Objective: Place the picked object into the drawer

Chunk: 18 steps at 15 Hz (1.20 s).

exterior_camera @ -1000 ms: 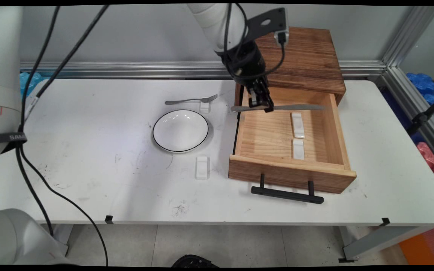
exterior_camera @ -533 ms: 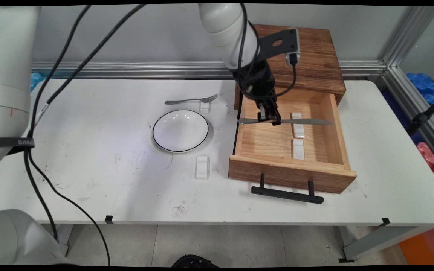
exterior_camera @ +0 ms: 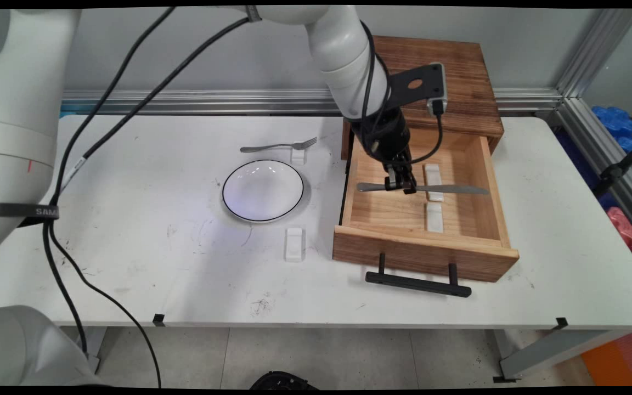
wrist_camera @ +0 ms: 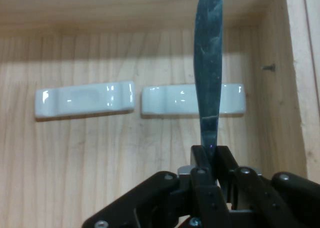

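Observation:
My gripper (exterior_camera: pixel 398 185) (wrist_camera: pixel 210 160) is shut on a metal table knife (exterior_camera: pixel 447 190) (wrist_camera: pixel 208 63) and holds it level inside the open wooden drawer (exterior_camera: pixel 480 164). The blade reaches right, across the far one of two white cutlery rests (exterior_camera: pixel 432 175) (wrist_camera: pixel 170 99); the near rest (exterior_camera: pixel 434 217) (wrist_camera: pixel 85 99) lies in line with it on the drawer floor. In the hand view the blade crosses over the right rest. Whether the knife touches that rest I cannot tell.
The drawer juts from a dark wooden cabinet (exterior_camera: pixel 442 82) and has a black handle (exterior_camera: pixel 418 282) at the front. Left of it stand a white black-rimmed plate (exterior_camera: pixel 263 190), a fork (exterior_camera: pixel 277 146) propped on a white rest (exterior_camera: pixel 298 155), and another white rest (exterior_camera: pixel 294 244).
The gripper has carried the knife down and toward the near side, from above the drawer's back left edge to low inside the drawer over the far rest.

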{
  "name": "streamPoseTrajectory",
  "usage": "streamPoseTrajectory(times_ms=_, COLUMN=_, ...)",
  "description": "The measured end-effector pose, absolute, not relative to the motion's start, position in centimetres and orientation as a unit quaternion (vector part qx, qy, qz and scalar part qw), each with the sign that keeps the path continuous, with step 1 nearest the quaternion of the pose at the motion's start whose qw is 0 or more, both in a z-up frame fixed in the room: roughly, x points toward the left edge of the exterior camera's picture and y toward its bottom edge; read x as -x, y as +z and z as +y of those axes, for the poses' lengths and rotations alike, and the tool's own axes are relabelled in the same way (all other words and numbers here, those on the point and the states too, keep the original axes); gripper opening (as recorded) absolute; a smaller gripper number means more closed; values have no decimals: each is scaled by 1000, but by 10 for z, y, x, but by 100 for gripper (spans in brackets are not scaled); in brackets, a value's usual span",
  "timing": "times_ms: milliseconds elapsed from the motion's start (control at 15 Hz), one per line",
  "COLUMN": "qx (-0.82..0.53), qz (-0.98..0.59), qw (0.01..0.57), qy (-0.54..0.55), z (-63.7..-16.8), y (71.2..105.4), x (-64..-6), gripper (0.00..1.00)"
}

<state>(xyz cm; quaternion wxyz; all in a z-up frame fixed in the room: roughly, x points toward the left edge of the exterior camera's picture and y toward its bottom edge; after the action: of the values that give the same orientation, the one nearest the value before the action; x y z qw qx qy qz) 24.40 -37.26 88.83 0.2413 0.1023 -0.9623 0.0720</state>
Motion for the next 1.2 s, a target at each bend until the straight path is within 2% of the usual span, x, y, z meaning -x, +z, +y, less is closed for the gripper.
streamPoseTrajectory(times_ms=1200, qx=-112, qz=-963, qw=236, qy=62, z=-386, y=848, x=-217, gripper=0)
